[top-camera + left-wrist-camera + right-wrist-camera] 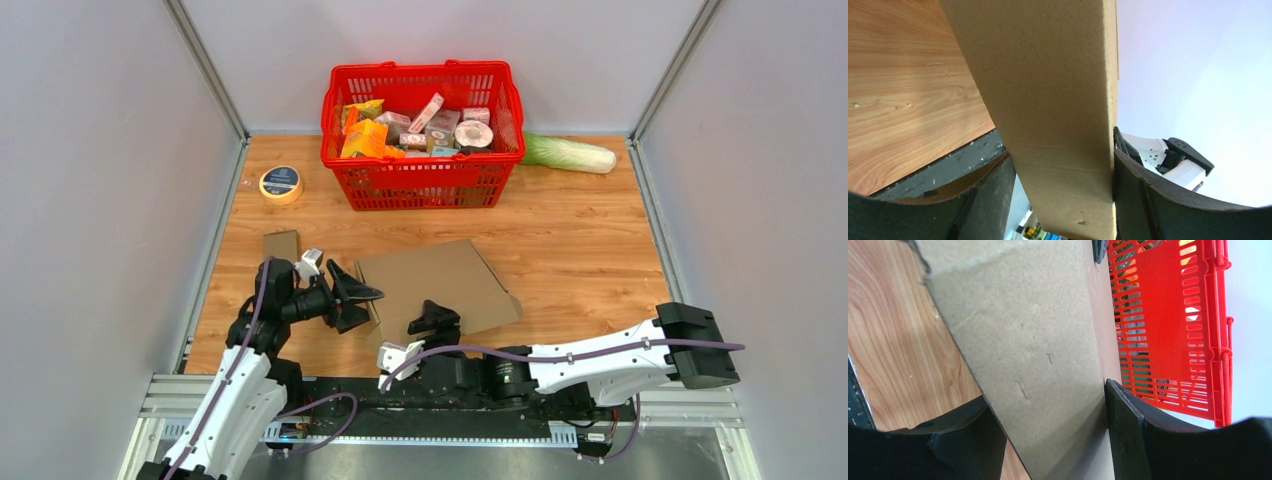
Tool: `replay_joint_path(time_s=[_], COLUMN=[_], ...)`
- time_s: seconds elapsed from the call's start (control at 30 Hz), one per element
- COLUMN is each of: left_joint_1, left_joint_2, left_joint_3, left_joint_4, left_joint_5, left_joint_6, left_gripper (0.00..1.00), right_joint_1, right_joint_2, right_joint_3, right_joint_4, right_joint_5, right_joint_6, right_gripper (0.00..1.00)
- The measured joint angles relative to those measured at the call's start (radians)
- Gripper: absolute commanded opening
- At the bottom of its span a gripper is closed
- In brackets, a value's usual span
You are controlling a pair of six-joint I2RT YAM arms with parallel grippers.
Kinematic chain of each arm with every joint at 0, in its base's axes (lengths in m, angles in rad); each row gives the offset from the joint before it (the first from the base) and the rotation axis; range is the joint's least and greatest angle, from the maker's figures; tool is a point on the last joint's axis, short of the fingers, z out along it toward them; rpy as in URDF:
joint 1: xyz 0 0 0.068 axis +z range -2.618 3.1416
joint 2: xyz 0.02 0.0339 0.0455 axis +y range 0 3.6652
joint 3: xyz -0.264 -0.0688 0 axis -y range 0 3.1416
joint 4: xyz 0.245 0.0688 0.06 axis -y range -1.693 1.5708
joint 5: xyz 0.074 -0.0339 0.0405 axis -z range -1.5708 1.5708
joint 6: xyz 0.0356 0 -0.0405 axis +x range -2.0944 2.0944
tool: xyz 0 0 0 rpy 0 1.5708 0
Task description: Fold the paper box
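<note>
Top external view, starting nearest you: your right gripper [432,320] reaches in from the near edge of the light wooden table [590,260], on the near side of the red plastic mesh basket [425,185] and well apart from it. Its jaws stand apart over the near edge of the brown cardboard box. In the right wrist view the box fills the gap between the black fingers [1133,440], and you cannot tell whether the pads press on it.

Your left gripper [368,305] sits a little closer to the basket, off towards its left end. Its jaws are spread wide around the left edge of the same box. The left wrist view shows a band of cardboard running between its two fingers [993,200], meeting the right one.

The box itself is folded into a thick shape, up off the table between your grippers, in front of the basket and clear of it.

A small brown cardboard piece [281,244] lies in front of the basket and to its left. A yellowish roll of tape [281,184] rests just off the basket's left side. The basket is filled with assorted packets and small boxes [365,138]. A pale green and white leafy vegetable [570,153] lies just beside its right wall.
</note>
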Motion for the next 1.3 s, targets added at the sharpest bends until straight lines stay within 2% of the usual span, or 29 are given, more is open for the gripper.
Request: replay_joint_path(time_s=[0.33, 0.5, 0.57, 0.8, 0.93, 1.07, 1.2, 1.3], left_joint_1=[-0.006, -0.005, -0.005, 0.01, 0.06, 0.092, 0.094, 0.094], left_joint_2=[-0.016, -0.059, -0.06, -0.071, -0.101, -0.094, -0.089, -0.126], left_joint_3=[-0.037, -0.148, -0.169, -0.169, -0.12, 0.069, 0.277, 0.316], left_joint_4=[0.103, 0.345, 0.386, 0.43, 0.305, 0.031, -0.164, -0.204], left_joint_5=[-0.016, -0.034, -0.04, -0.066, -0.107, -0.215, -0.349, -0.356], left_joint_6=[-0.091, -0.276, -0.314, -0.338, -0.223, 0.05, 0.368, 0.512], left_gripper=[0.75, 0.76, 0.76, 0.77, 0.77, 0.73, 0.66, 0.61], right_joint_1=[-0.007, -0.007, -0.007, -0.012, -0.017, -0.055, -0.192, -0.311], right_joint_2=[0.0, 0.0, 0.0, -0.039, -0.071, -0.082, -0.082, -0.079], right_joint_3=[0.006, -0.02, -0.031, -0.054, -0.051, 0.025, 0.249, 0.4], right_joint_4=[-0.014, 0.031, 0.043, 0.017, -0.038, -0.205, -0.455, -0.589], right_joint_5=[0.016, 0.067, 0.077, 0.119, 0.12, 0.046, -0.172, -0.35], right_joint_6=[0.005, 0.029, 0.042, 0.109, 0.151, 0.227, 0.327, 0.379], right_gripper=[0.48, 0.48, 0.48, 0.48, 0.49, 0.51, 0.52, 0.54])
